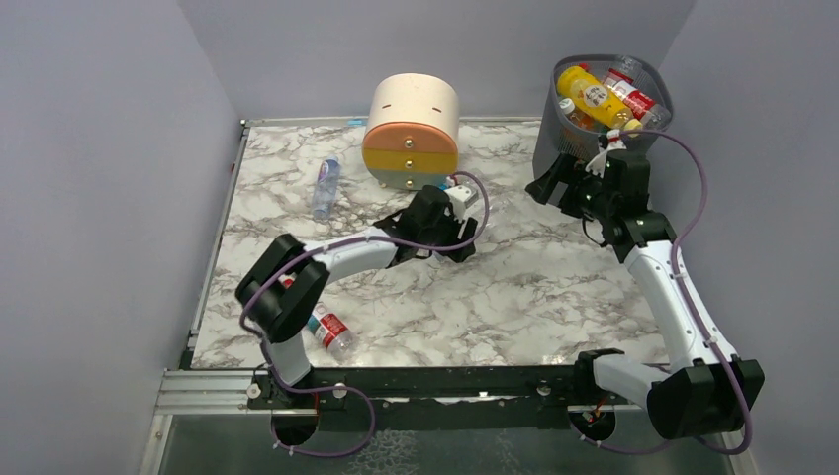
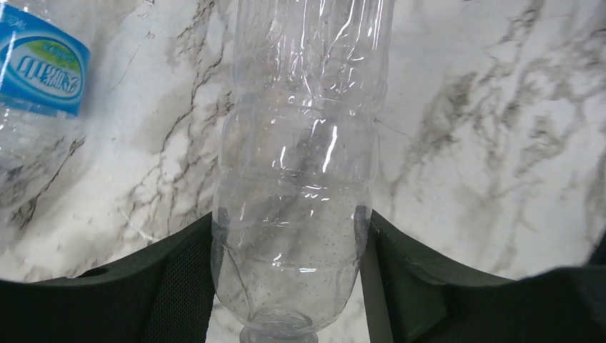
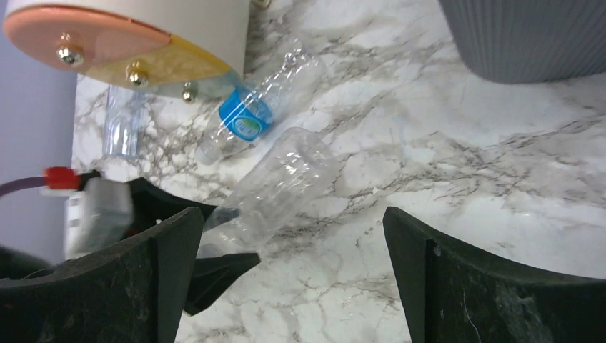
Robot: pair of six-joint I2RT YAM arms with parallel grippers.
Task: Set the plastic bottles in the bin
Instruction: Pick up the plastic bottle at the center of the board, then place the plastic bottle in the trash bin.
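- Marble table point(image 1: 514, 297), white with grey veining, enclosed by plain lilac-grey walls.
- Red-labelled bottle point(image 1: 331, 332): lies at 7 o'clock on the table, beside the left arm's base; print too small to read.
- Left gripper point(image 2: 291, 236): fingers clamped on both sides of an unlabelled clear bottle point(image 2: 300, 143), which lies near table centre.
- Blue-labelled bottle point(image 2: 43, 71): lies at 10 o'clock from the clear bottle, close beside it; white characters on the label are too blurred to read.
- Right gripper point(image 3: 291, 218): fingers wide apart, nothing between them; positioned at 2 o'clock, by the bin's base.
- Drawer unit point(image 1: 411, 129): cream, orange and yellow, at 12 o'clock.
- Bin point(image 1: 550, 139): at 1 o'clock; contains an orange bottle point(image 1: 594, 96) with a white label and a red-banded bottle point(image 1: 633, 97).
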